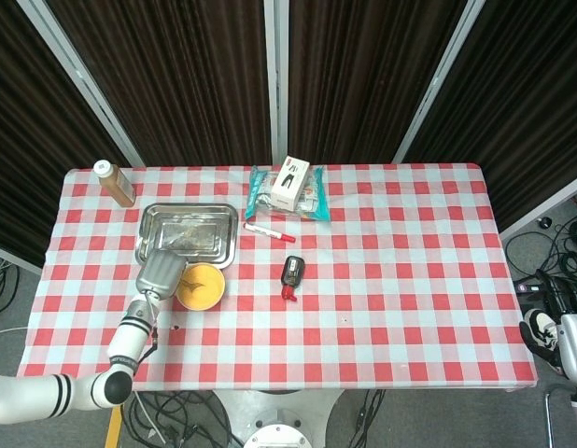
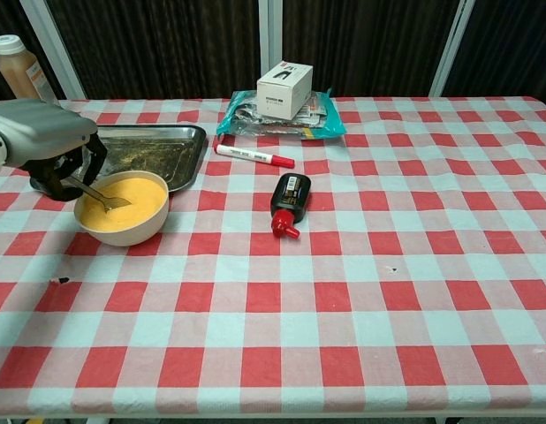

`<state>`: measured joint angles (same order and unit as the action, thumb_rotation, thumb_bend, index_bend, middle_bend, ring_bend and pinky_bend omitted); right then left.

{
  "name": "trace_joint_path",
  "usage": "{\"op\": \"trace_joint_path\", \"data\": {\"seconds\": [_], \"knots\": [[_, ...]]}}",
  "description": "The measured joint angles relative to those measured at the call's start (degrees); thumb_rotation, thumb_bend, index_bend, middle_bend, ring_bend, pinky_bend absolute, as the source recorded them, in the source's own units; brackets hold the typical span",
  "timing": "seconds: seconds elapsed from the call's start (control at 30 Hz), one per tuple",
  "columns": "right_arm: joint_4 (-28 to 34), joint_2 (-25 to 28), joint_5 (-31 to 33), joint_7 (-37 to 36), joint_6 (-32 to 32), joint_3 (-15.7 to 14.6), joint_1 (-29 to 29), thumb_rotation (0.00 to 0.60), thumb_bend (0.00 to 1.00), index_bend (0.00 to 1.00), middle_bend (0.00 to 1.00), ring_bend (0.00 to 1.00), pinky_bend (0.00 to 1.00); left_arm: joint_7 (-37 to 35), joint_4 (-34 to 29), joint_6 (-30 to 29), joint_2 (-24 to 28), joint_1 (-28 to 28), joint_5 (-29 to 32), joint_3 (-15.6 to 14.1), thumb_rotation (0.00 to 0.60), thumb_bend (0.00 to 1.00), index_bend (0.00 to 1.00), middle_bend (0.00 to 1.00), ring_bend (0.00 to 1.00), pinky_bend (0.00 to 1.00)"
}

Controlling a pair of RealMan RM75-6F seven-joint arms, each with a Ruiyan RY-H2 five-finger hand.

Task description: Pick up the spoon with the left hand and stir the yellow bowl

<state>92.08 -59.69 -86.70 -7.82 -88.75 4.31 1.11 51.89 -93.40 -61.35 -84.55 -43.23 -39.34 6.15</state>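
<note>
The yellow bowl (image 2: 123, 208) (image 1: 202, 286) stands on the checked cloth just in front of the metal tray. My left hand (image 2: 45, 150) (image 1: 160, 271) hovers at the bowl's left rim and grips the spoon (image 2: 94, 194), whose handle slants down to a bowl end dipped in the yellow contents. The hand's fingers curl around the handle's top. My right hand (image 1: 550, 336) shows only at the far right edge of the head view, off the table, too small to read.
A metal tray (image 2: 180, 140) lies behind the bowl. A brown bottle (image 2: 17, 67) stands at the back left. A red marker (image 2: 254, 156), a black bottle with red cap (image 2: 289, 202), and a white box (image 2: 284, 88) on a teal packet sit mid-table.
</note>
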Motion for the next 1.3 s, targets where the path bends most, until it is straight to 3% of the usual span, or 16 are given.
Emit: {"op": "trace_joint_path", "data": {"seconds": [0.43,0.7,1.0,1.3], "knots": [[0.4,0.1,-0.2,0.3,-0.3,-0.1,-0.2,0.600,0.29,0.07,0.38,0.12,0.22,-11.6,-3.1,7.5,8.2,-0.3,3.8,2.5,0.600,0.39,0.68,0.90,0.93,1.00],[0.3,0.1,-0.1,0.2,-0.2,-0.1,-0.3,0.600,0.29,0.07,0.38,0.12,0.22,-14.1,-4.3,9.7,10.3,-1.8,4.5,1.7,0.600,0.39,0.68,0.90,0.93,1.00],[0.1,-0.1,-0.2,0.1,-0.1,-0.2,-0.2,0.600,0.29,0.07,0.38,0.12,0.22,-3.2,-4.1,-2.0,6.6,-3.1,0.2,-2.5,0.600,0.39,0.68,0.90,0.93,1.00],[0.2,0.0,-0.1,0.1,-0.2,-0.1,-0.3,0.600,0.29,0.07,0.38,0.12,0.22,11.5,2.9,-17.9,-2.5,-2.4,-15.7,-8.8,0.600,0.40,0.68,0.90,0.93,1.00]]}}
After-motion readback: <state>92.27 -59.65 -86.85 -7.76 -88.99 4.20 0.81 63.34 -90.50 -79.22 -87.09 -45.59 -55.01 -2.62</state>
